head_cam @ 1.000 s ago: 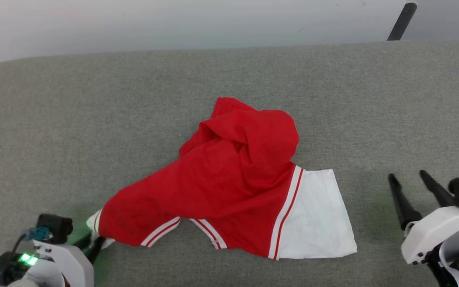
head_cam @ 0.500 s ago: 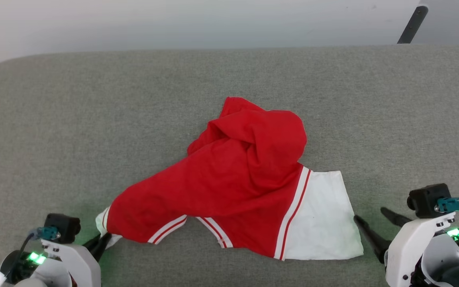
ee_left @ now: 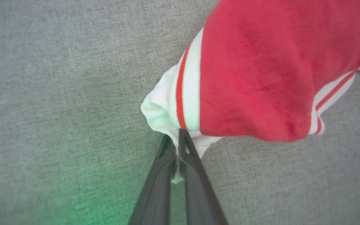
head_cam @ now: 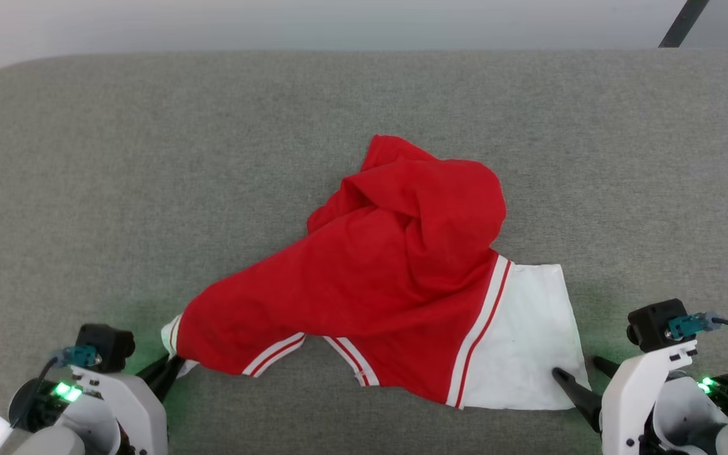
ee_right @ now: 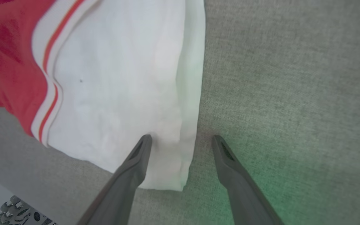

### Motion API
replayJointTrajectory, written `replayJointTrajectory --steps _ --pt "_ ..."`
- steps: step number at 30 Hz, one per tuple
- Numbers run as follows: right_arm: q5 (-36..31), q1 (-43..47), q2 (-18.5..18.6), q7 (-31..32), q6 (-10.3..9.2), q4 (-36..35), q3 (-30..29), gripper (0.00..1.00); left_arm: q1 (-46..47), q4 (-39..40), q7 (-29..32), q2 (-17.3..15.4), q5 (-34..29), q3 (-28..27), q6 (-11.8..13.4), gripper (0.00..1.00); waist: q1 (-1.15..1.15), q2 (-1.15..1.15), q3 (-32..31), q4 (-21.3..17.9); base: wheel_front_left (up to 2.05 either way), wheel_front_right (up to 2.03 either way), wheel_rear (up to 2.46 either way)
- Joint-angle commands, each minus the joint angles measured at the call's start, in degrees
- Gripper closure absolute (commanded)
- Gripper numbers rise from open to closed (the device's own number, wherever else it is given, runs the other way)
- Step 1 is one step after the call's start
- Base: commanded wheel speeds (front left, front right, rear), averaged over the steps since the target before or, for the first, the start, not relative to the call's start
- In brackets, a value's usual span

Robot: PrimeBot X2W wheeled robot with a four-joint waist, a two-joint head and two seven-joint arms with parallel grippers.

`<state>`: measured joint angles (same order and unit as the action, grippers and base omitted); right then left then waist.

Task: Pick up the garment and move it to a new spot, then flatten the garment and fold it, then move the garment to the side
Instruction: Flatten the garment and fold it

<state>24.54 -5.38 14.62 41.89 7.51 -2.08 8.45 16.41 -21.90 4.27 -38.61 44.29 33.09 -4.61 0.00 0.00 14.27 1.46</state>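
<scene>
Two edges, my left gripper point(ee_left: 177, 137) pinching the garment's point(head_cam: 389, 284) white tip, my right gripper point(ee_right: 182, 139) apart across the other, gray cushion point(head_cam: 149, 158) around.

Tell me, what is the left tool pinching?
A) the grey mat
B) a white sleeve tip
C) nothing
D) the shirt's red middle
B: the left tool is shut on the white sleeve tip of the shirt.

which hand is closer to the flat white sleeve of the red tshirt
Right. The right hand, open, straddles the flat white fabric sleeve at its edge; the left hand grips the opposite sleeve.
</scene>
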Motion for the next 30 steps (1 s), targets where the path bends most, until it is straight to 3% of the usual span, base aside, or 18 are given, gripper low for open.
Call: replayJointTrajectory --steps 1,2,3,5,6,12,17,30 --pt "0.5 -0.9 -0.7 0.3 -0.04 2.5 0.7 0.00 0.5 -1.3 0.6 1.3 -0.5 1.1 0.0 1.00 0.00 0.00 0.7 0.4 0.00 0.00 0.00" --pt "0.3 -1.4 -0.8 0.3 -0.03 3.6 0.9 0.00 0.6 -1.4 0.6 1.4 -0.4 1.1 0.0 1.00 0.00 0.00 0.9 0.5 0.00 0.00 0.00" --pt "0.2 -1.8 -1.1 0.3 -0.04 5.0 0.6 0.25 0.8 -1.5 0.5 1.5 -0.4 1.2 -0.1 1.00 0.00 0.00 1.0 0.6 0.00 0.00 0.00" --pt "0.1 -2.6 -1.6 0.6 -0.06 7.6 0.6 0.90 1.2 -1.7 0.4 1.7 -0.5 1.3 -0.2 1.00 0.00 0.00 1.2 0.7 0.00 0.00 0.00" --pt "-0.1 -2.9 -1.6 1.2 -0.06 8.7 1.1 1.00 1.5 -1.8 0.4 1.8 -0.5 1.4 -0.3 1.00 0.00 0.00 1.2 0.9 0.00 0.00 0.00" --pt "1.8 -4.5 -1.5 1.9 -0.02 10.5 2.3 1.00 2.0 -2.5 0.5 2.1 -0.3 1.8 -0.7 1.00 0.00 0.00 1.1 1.1 0.00 0.00 0.00" --pt "5.4 -6.7 -0.9 2.3 0.00 8.0 1.3 1.00 2.5 -1.0 2.3 1.1 1.0 2.1 -1.3 1.00 0.00 0.00 -0.4 1.4 0.00 0.00 0.00" --pt "12.7 -19.2 2.7 6.3 -0.01 2.9 -3.9 1.00 8.5 13.7 14.3 -8.8 4.3 0.0 -2.0 1.00 0.00 0.00 -8.3 1.9 0.00 0.00 0.00"
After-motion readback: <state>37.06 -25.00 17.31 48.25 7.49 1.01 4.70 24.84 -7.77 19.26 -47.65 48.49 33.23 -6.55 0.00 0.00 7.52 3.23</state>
